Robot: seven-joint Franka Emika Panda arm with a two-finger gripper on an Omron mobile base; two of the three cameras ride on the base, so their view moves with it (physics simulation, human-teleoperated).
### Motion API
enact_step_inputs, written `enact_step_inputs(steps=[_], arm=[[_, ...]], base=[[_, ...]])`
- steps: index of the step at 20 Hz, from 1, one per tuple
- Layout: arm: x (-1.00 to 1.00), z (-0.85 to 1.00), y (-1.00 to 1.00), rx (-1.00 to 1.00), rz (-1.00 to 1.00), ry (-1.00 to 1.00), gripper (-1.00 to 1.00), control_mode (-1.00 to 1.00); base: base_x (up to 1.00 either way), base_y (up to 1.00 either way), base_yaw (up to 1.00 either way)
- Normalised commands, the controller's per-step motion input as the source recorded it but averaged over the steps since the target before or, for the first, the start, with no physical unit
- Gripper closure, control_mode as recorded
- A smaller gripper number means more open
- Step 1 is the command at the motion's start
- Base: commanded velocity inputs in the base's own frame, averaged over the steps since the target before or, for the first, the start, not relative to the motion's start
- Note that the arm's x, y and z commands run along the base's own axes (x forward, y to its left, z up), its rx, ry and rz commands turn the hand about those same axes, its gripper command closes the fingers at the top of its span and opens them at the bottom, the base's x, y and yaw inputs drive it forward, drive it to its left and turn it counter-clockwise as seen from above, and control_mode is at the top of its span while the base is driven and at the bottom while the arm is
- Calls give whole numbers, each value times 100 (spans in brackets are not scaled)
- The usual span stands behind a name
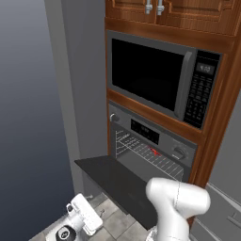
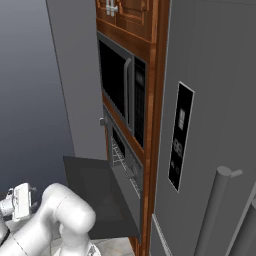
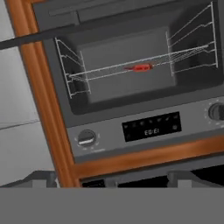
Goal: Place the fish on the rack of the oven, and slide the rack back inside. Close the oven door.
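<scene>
The oven (image 1: 147, 132) stands open, its dark oven door (image 1: 117, 181) folded down flat in front. Inside the cavity, the silver wire rack (image 3: 105, 71) rests on the side guides. A small red fish (image 3: 139, 67) lies on the rack near its middle, also seen as a red speck, the fish (image 1: 154, 151). My gripper (image 1: 89, 214) hangs low at the left, off the door's left front corner, apart from it. It is open and empty, with its fingertips (image 3: 41, 177) spread wide. The hand view is rolled, so the control strip (image 3: 151, 129) sits below the cavity.
A black-windowed microwave (image 1: 150, 75) sits above the oven in a brown wood frame (image 1: 221, 117). Wood cabinets (image 1: 188, 12) top the column. A grey fridge (image 2: 210, 125) with bar handles stands to the right. A grey wall panel (image 1: 80, 84) runs along the left.
</scene>
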Motion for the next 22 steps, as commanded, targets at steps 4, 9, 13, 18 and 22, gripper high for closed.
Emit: enact_step_inputs(steps=[4,9,13,18,22], arm=[[49,-39,-3,56,11,0,-100,-100],[48,-89,0,47,12,0,-100,-100],[6,-12,-1,7,4,0,-100,-100],[21,-61,0,0,5,6,-100,-100],[49,-83,1,-2,3,25,-100,-100]], base=[[0,0,0],[0,0,0],[0,0,0],[0,0,0],[0,0,0]])
